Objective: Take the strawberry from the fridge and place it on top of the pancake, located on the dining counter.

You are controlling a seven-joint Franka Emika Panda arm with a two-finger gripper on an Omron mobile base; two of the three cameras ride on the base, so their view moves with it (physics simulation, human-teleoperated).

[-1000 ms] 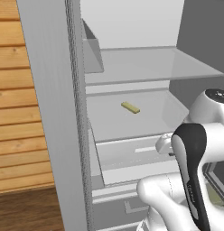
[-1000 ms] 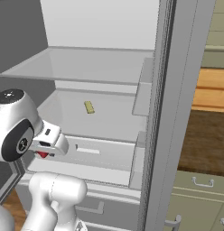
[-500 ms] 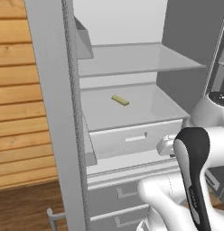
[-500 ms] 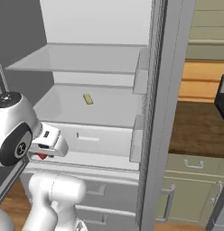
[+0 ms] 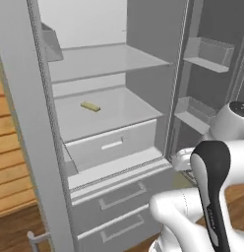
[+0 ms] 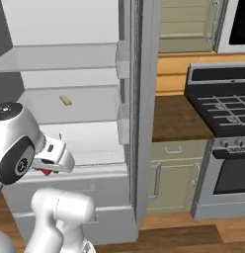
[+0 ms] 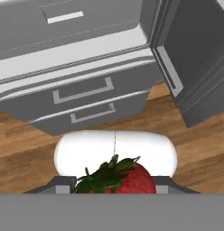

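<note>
The strawberry [image 7: 120, 180], red with green leaves, sits between the gripper's [image 7: 116, 186] jaws at the bottom of the hand view. In the right base view the strawberry [image 6: 45, 171] shows as a red spot under the white hand, with the gripper [image 6: 46, 170] shut on it in front of the fridge's lower drawers. The fridge [image 5: 119, 61] stands open with white shelves, and its grey drawers [image 7: 82, 92] lie ahead of the hand. In the left base view the hand [image 5: 185, 160] hangs outside the fridge by the right door. The pancake and the dining counter are out of view.
A pale yellow bar [image 5: 90, 106] lies on the middle fridge shelf, also visible as the yellow bar [image 6: 65, 101] from the right. The open fridge door [image 5: 212, 74] carries bins. To the right are a wooden countertop [image 6: 176, 116] over green cabinets and a stove [image 6: 221, 106]. Wood floor [image 7: 32, 140] lies below.
Both base views have shifted: the fridge has slid left in the right base view and the stove has come into sight. The gripper still holds the strawberry outside the fridge.
</note>
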